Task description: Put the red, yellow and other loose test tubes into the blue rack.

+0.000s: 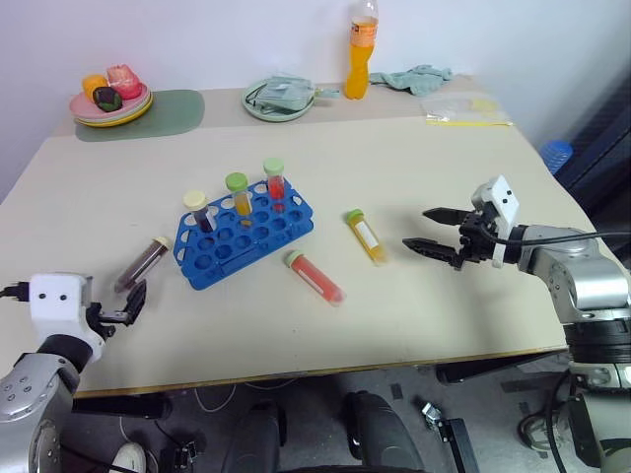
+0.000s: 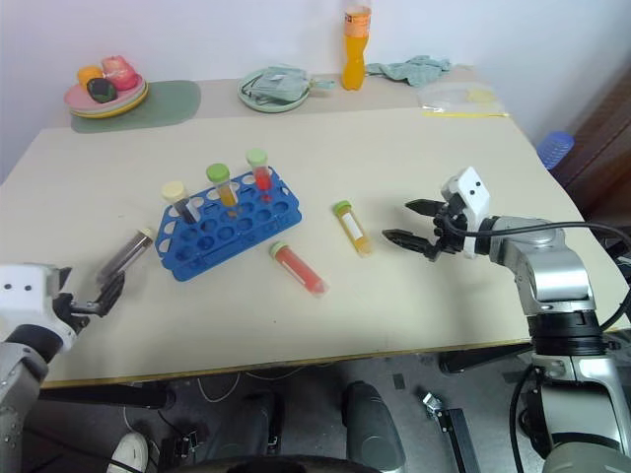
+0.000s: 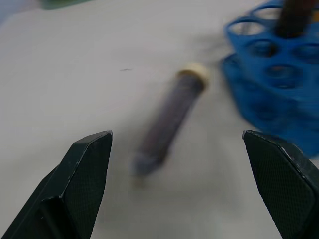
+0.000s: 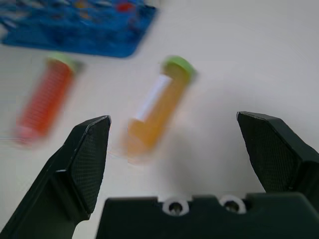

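The blue rack (image 1: 245, 235) sits left of centre on the table and holds three upright capped tubes. Three loose test tubes lie flat around it. A dark maroon one with a cream cap (image 1: 146, 261) lies to its left. A red one with a green cap (image 1: 315, 278) lies in front of it. A yellow-orange one with a white label (image 1: 366, 236) lies to its right. My left gripper (image 1: 126, 305) is open, just short of the maroon tube (image 3: 169, 119). My right gripper (image 1: 419, 230) is open, pointing at the yellow-orange tube (image 4: 157, 107) from the right, a short gap away.
At the back stand a tall orange drink bottle (image 1: 360, 49), a round green plate (image 1: 279, 99) with a cloth on it, stacked plates of fruit (image 1: 110, 99) on a green mat, a teal cloth (image 1: 414, 77) and a plastic bag (image 1: 463, 108). The table's front edge (image 1: 296, 372) runs close to both arms.
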